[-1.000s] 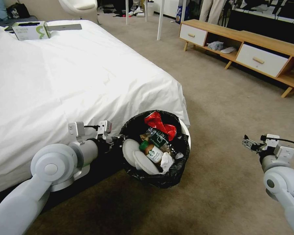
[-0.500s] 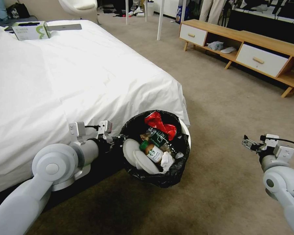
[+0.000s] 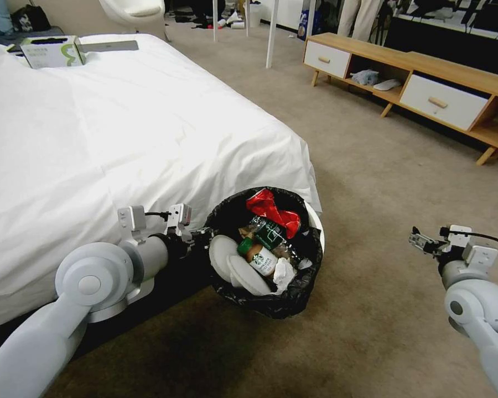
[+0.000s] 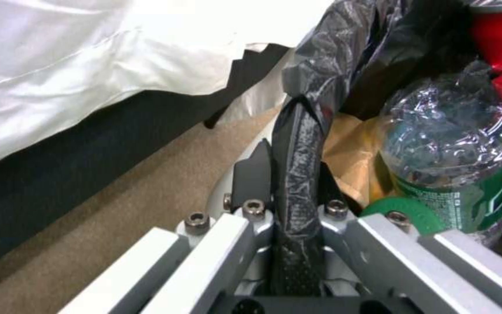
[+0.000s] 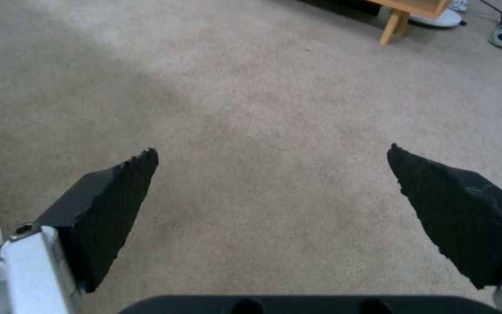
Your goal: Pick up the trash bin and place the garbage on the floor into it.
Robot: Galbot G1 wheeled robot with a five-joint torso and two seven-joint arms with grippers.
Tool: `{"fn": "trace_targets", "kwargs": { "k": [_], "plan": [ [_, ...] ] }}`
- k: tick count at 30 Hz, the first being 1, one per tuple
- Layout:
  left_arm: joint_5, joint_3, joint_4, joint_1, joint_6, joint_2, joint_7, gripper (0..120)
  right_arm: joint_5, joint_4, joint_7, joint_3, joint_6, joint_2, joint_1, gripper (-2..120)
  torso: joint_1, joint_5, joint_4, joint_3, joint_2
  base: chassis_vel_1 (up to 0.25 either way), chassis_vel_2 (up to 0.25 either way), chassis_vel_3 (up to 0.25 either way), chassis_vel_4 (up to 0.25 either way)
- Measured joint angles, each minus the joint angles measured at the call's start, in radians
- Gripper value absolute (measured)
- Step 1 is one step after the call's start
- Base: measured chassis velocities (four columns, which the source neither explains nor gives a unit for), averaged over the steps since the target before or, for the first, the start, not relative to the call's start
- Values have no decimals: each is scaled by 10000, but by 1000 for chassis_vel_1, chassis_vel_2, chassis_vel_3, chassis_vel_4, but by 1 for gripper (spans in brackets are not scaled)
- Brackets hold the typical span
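Head view: Starbucks-labelled bottle (image 3: 258, 258) inside trash bin (image 3: 314, 221), seemingly.

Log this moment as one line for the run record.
left hand: shut on trash bin rim | right hand: open over floor | garbage: in bin

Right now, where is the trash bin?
In the head view the trash bin sits on the carpet at the bed's near corner, near the centre, its rim clamped by the left gripper.
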Motion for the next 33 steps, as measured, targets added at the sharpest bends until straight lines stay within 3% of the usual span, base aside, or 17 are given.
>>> {"fn": "trace_targets", "kwargs": {
  "k": [33],
  "plan": [
    [345, 36, 9, -7, 2, -34, 318, 2, 9, 35, 4, 26, -13, -56, 28, 100, 0, 0, 0, 0, 0, -2, -2, -3, -3]
  ]
}}
